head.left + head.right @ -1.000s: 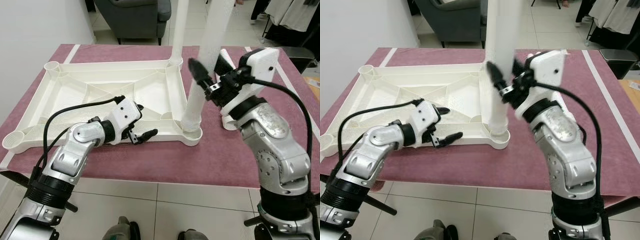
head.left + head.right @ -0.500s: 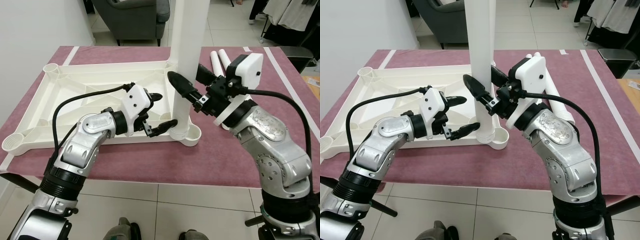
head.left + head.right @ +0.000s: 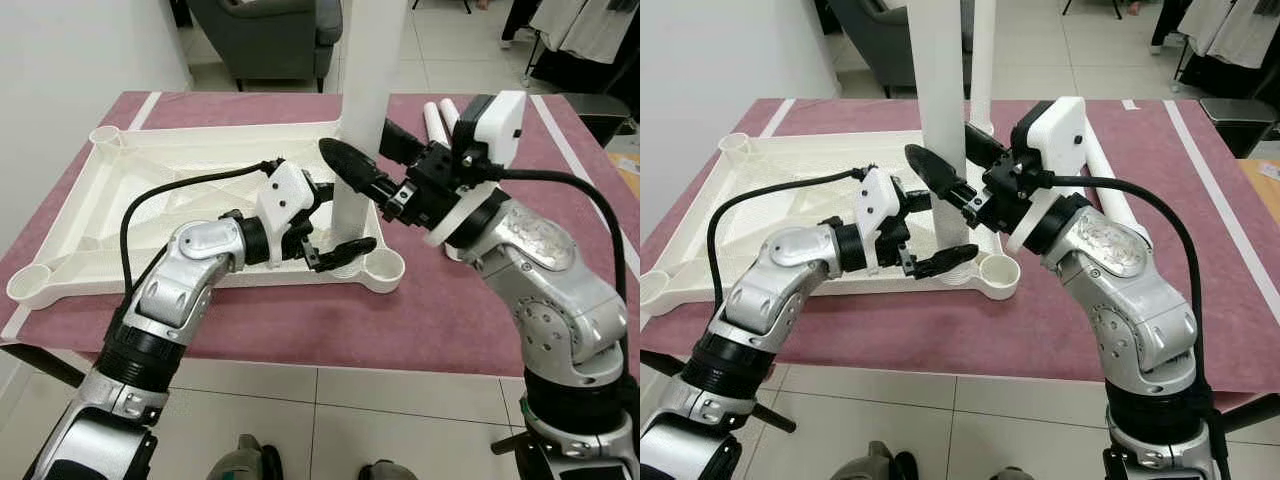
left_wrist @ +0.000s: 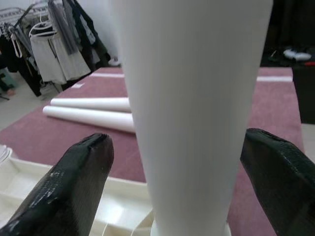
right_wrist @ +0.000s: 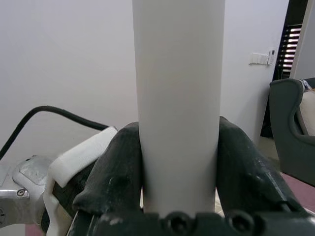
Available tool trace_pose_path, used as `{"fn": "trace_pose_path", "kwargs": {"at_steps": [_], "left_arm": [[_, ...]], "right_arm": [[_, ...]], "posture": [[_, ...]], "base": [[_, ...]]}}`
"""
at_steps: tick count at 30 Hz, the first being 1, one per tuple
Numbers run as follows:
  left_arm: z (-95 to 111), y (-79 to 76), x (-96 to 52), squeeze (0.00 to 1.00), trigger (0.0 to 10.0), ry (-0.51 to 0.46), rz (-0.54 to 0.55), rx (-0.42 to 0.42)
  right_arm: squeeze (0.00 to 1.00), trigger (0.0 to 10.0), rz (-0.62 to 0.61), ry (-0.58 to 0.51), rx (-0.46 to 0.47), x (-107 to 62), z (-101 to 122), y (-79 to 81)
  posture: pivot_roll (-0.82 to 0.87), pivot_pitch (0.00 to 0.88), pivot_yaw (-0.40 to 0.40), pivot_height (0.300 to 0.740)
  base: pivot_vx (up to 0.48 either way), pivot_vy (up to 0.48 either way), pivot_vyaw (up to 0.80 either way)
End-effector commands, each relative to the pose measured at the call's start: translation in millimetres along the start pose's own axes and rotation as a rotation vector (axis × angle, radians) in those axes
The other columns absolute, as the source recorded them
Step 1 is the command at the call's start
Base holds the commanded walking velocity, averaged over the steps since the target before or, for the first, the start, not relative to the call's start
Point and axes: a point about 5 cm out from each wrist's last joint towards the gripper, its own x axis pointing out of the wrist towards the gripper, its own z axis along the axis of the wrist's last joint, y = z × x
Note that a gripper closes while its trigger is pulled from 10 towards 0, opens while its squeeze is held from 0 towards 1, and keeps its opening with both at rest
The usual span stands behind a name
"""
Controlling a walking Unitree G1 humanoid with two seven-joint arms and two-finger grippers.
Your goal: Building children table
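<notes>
Right wrist view has the right gripper (image 5: 179, 167) clamped on a white table leg (image 5: 178, 98), its black fingers (image 5: 120, 167) pressed against both sides of the tube. From the head camera, that leg (image 3: 940, 130) stands upright on the near right part of the upturned white tabletop (image 3: 180, 180), its foot beside the empty corner socket (image 3: 386, 265). The tabletop lies on a maroon mat (image 3: 440, 310) over the bench. The left gripper (image 3: 335, 222) sits low at the leg's base with its fingers (image 4: 74, 182) spread wide on either side of the tube, not touching it. A 2nd leg (image 3: 982, 60) stands at the far right corner. 2 more legs (image 4: 88, 113) lie on the mat to the right.
</notes>
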Motion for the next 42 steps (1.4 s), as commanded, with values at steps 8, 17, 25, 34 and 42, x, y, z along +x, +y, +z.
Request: {"fn": "trace_pose_path", "kwargs": {"at_steps": [8, 17, 25, 34, 42], "left_arm": [[19.9, 0.0, -6.1, 0.0, 4.8, -0.075, -0.029, -0.009], [18.0, 4.4, -5.3, 0.0, 0.0, -0.066, -0.003, -0.011], [11.7, 7.2, -2.0, 0.0, 0.0, -0.041, 0.027, -0.03], [14.9, 8.8, -1.1, 0.0, 0.0, -0.065, 0.042, -0.049], [12.0, 14.1, -6.1, 0.0, 0.0, -0.052, 0.08, -0.056]], "right_arm": [[0.0, 10.0, -0.037, 0.065, -0.013, -0.8, -12.3, -4.5], [0.0, 10.0, -0.04, 0.057, -0.01, 1.1, -11.4, -5.7], [0.0, 10.0, -0.007, 0.015, -0.009, 0.8, -3.8, -1.1], [0.0, 10.0, 0.006, 0.023, -0.009, -4.2, -4.2, -1.4], [0.0, 10.0, 0.002, -0.031, 0.095, -24.3, 9.1, -17.8]], "posture": [[-0.09, 0.065, 0.106, 0.74], [-0.08, 0.063, 0.104, 0.74], [-0.09, 0.066, 0.108, 0.74], [-0.1, 0.07, 0.107, 0.74], [-0.09, 0.076, 0.104, 0.74]], "base": [[0.0, 0.0, 0.0], [0.0, 0.0, 0.0], [0.0, 0.0, 0.0], [0.0, 0.0, 0.0], [0.0, 0.0, 0.0]]}}
